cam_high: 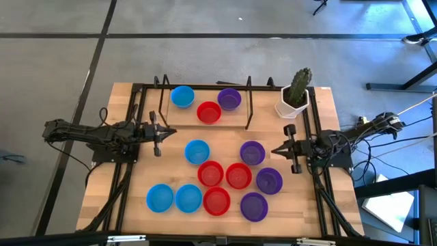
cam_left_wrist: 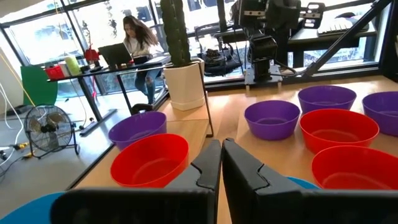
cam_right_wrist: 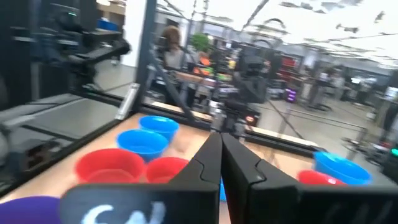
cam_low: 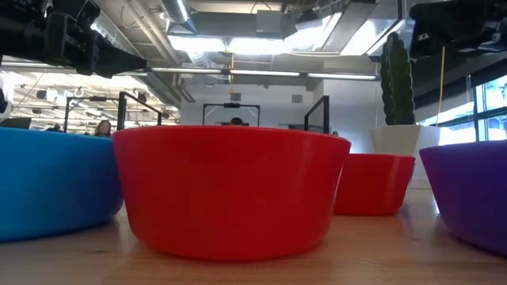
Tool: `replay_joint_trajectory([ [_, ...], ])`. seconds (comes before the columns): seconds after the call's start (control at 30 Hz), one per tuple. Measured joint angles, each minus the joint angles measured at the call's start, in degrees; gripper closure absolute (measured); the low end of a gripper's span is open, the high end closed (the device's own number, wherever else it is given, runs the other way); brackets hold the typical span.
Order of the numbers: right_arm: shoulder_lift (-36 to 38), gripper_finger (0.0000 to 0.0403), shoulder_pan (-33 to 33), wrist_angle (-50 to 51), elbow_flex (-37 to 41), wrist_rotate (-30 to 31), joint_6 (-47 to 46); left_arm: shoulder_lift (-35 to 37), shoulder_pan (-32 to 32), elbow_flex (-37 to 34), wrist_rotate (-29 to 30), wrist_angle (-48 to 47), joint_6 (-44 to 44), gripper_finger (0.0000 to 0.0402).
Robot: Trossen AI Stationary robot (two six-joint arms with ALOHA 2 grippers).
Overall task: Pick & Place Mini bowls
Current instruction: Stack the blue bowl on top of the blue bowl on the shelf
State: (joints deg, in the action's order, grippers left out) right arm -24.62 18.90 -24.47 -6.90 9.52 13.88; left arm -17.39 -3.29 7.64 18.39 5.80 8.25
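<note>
Evidently nothing has been picked yet. Taking the cactus pot (cam_high: 295,102) as my marker, the left gripper (cam_high: 158,133) hangs far to its left at the table's edge, fingers clenched on nothing. Between the arms lie the mini bowls (cam_high: 212,173): a blue, red and purple one sit level with the pot under the black frame (cam_high: 205,89), the other nine clustered nearer the front. The right gripper (cam_high: 285,149) waits just in front of the pot, also pinched shut and empty. I'd judge either arm must open, then descend over a bowl's rim.
</note>
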Motion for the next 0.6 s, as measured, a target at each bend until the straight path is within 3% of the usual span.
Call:
replay_joint_trajectory([
  [0.17, 0.00, 0.0395, 0.00, 0.02, 0.00, -2.65, -0.15, 0.00, 0.00, 0.00, -0.01, 0.00, 0.00, 0.0394],
  [0.6, 0.00, 0.0394, 0.02, 0.36, 0.00, -2.69, -1.57, 0.00, 0.02, 0.00, -0.02, 0.00, -0.02, 0.0389],
])
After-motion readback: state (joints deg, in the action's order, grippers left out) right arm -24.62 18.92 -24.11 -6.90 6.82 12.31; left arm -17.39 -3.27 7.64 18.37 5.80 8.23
